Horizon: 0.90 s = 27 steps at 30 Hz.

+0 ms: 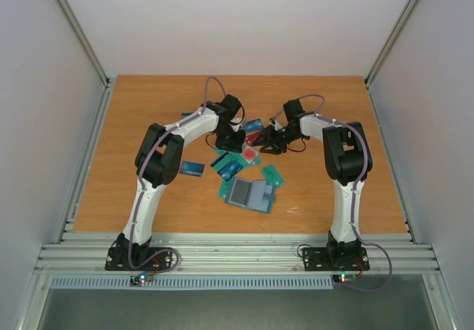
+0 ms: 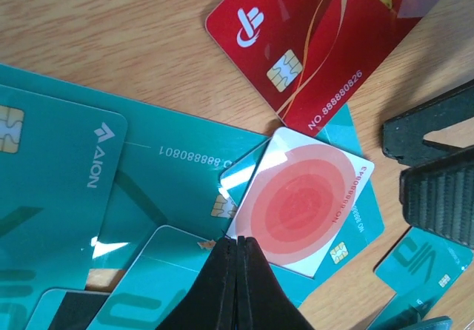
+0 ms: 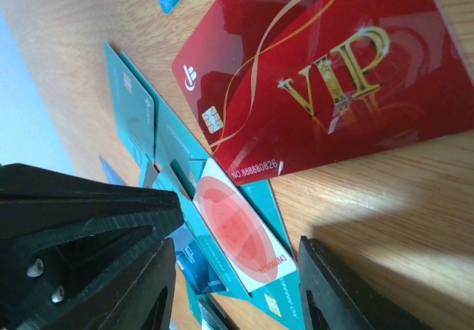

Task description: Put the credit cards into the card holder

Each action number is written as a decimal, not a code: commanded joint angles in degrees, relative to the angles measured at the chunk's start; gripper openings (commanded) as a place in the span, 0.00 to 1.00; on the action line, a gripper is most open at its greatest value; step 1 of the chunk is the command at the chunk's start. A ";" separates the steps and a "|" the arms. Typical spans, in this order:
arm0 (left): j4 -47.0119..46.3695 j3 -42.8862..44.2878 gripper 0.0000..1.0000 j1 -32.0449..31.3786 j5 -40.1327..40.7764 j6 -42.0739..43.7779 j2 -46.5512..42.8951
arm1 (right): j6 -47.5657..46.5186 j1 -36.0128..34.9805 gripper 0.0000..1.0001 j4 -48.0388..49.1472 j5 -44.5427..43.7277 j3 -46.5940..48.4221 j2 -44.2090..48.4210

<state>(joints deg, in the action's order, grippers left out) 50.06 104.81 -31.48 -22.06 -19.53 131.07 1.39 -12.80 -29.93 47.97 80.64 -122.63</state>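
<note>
The card holder (image 1: 250,194) lies open on the table, grey-blue inside up, in front of the pile. The credit cards (image 1: 229,163) lie scattered, mostly teal. A white card with red circles (image 2: 304,200) rests on teal cards (image 2: 67,197), next to a red VIP card (image 2: 311,41). My left gripper (image 2: 237,243) is shut, its tips down at the white card's near edge. My right gripper (image 3: 244,278) is open and low, its fingers (image 3: 337,293) both to the right of the white card (image 3: 237,230). The red VIP card (image 3: 326,86) lies just beyond.
One blue card (image 1: 192,169) lies apart at the left of the pile and a teal one (image 1: 272,174) at its right. The two grippers (image 1: 252,141) are close together over the pile. White walls stand around the wooden table (image 1: 133,123).
</note>
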 commanded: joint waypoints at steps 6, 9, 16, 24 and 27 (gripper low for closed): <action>-1.06 -2.28 0.00 0.11 -1.71 2.13 3.19 | -4.49 0.13 0.46 0.43 4.14 -1.09 -0.56; -1.83 -3.58 0.00 0.11 -2.14 1.99 3.31 | -5.48 0.14 0.46 -0.05 5.37 -1.10 -0.43; -3.05 -5.04 0.00 0.13 -2.96 1.37 3.67 | -5.96 0.12 0.45 0.22 9.44 -1.11 0.11; -2.60 -5.21 0.00 0.11 -2.45 0.90 -0.04 | -8.26 0.19 0.45 -2.31 1.80 -1.91 3.88; -2.00 -4.51 0.00 0.11 -2.03 0.90 -2.39 | -8.42 0.22 0.45 -2.56 -1.80 -2.54 5.14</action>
<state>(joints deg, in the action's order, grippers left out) 45.91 101.36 -31.20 -27.14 -18.79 131.09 -5.10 -12.80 -31.29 51.55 79.05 -121.40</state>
